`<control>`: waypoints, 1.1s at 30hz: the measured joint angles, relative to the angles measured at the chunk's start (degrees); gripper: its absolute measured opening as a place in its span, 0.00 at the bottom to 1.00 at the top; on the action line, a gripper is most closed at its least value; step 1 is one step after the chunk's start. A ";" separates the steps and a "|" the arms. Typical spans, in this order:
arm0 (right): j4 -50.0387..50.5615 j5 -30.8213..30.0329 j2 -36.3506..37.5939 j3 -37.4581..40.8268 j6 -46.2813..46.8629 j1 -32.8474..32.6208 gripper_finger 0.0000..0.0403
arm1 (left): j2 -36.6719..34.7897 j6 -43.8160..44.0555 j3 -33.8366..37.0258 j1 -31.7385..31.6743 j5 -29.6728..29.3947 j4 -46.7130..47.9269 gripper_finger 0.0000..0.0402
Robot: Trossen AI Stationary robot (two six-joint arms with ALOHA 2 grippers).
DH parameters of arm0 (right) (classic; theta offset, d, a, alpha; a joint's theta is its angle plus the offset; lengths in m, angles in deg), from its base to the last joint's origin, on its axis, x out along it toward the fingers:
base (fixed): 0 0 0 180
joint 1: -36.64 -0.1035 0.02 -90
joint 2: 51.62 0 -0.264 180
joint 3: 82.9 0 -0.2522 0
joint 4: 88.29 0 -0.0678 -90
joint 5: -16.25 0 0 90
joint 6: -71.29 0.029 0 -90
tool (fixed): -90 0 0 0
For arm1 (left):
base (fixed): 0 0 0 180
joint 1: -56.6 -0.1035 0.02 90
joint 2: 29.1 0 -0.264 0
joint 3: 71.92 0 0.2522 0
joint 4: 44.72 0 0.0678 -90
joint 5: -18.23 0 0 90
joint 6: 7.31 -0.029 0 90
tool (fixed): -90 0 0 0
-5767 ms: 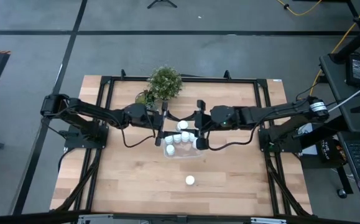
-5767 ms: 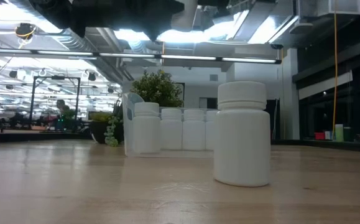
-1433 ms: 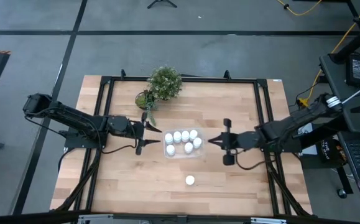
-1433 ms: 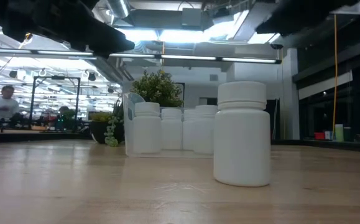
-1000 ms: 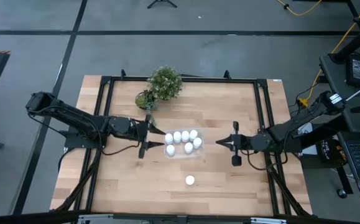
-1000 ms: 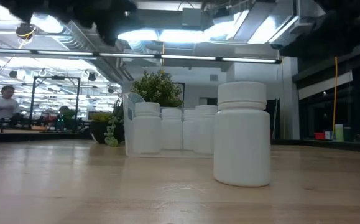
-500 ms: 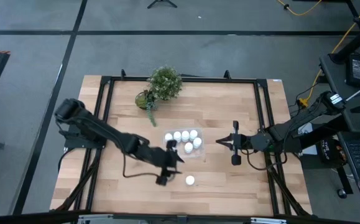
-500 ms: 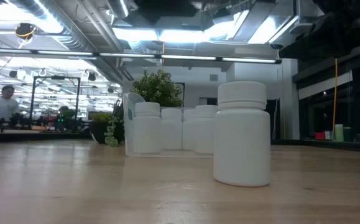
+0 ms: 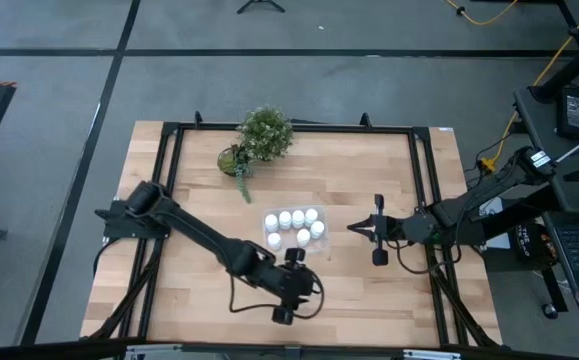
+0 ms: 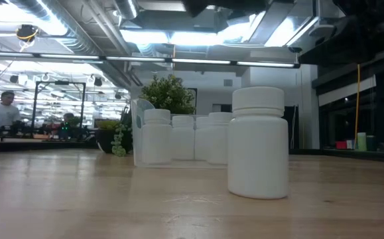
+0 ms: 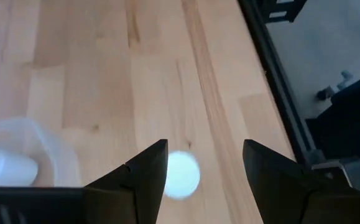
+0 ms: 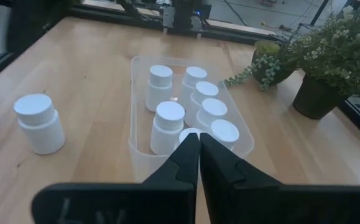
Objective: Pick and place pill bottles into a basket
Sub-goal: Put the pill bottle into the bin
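Note:
One white pill bottle (image 12: pixel 40 123) stands upright on its base on the wood, on the near side of the basket. The high view hides it under my left arm. My left gripper (image 9: pixel 312 290) hovers above it, open and slanting down, and in the left wrist view the bottle's cap (image 11: pixel 181 175) shows between the fingers, close to one of them. The clear basket (image 12: pixel 137 144) rests on the table with several bottles (image 12: pixel 168 127) standing in it. My right gripper (image 9: pixel 353 230) waits shut, to the right of the basket (image 9: pixel 294 230).
A potted green plant (image 9: pixel 265 132) and a smaller pot (image 9: pixel 232 158) stand at the far edge. Black frame rails (image 9: pixel 424 200) run along the table's sides. Bare wood lies near and right of the lone bottle (image 10: pixel 258 143). A person (image 10: pixel 6 109) shows far behind.
My left gripper has swung from the basket's left side toward the table's near edge and to the right, ending over the lone bottle, and has tipped to point more steeply down. Its fingers have stayed open. The lone bottle and the basket have not moved, but one more bottle now stands in the basket.

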 joint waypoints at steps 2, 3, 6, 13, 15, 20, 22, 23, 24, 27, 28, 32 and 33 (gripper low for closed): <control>0.51 0.00 -0.02 0.00 0.00 0.00 0.04 | 2.01 -0.02 -2.47 -0.19 -0.06 1.38 0.50; 0.60 0.00 -0.02 0.00 0.00 0.00 0.04 | 2.73 -0.02 -3.23 -0.34 -0.14 2.86 0.50; 1.27 0.02 -0.02 0.00 -0.01 0.00 0.05 | 4.31 -0.02 -3.89 -0.96 -0.74 4.26 0.50; 1.25 0.04 -0.02 0.00 0.00 0.00 0.05 | 5.76 -0.02 -3.88 -1.61 -1.40 4.79 0.50; 1.24 0.41 -0.02 0.00 0.00 0.00 0.05 | 6.18 -0.38 -3.88 -1.61 -1.44 5.08 0.50; 1.24 0.48 -0.02 0.00 0.00 0.00 0.05 | 7.47 -1.16 -3.89 -1.61 -0.97 5.53 0.50; 1.24 0.50 -0.02 0.00 0.00 0.00 0.05 | 8.39 -1.15 -3.87 -1.61 -0.79 5.39 0.50; 1.23 0.50 -0.02 0.00 0.00 0.00 0.05 | 8.74 -1.14 -3.86 -1.61 -0.47 5.60 0.50; 1.23 0.50 -0.02 0.00 0.00 0.00 0.05 | 9.03 -1.14 -3.86 -1.61 -0.04 5.64 0.50; 1.22 0.52 -0.02 0.00 0.00 0.00 0.05 | 9.87 -1.14 -3.86 -1.61 0.61 5.45 0.50; 1.19 0.52 -0.02 0.00 0.00 0.00 0.05 | 10.12 -1.14 -3.86 -1.61 0.60 5.37 0.50; 1.19 0.55 -0.02 0.00 0.00 0.00 0.05 | 10.14 -1.11 -3.80 -1.64 0.50 5.30 0.50; 1.19 0.55 -0.02 0.00 0.00 0.00 0.05 | 10.13 -1.11 -3.80 -1.66 0.48 5.32 0.50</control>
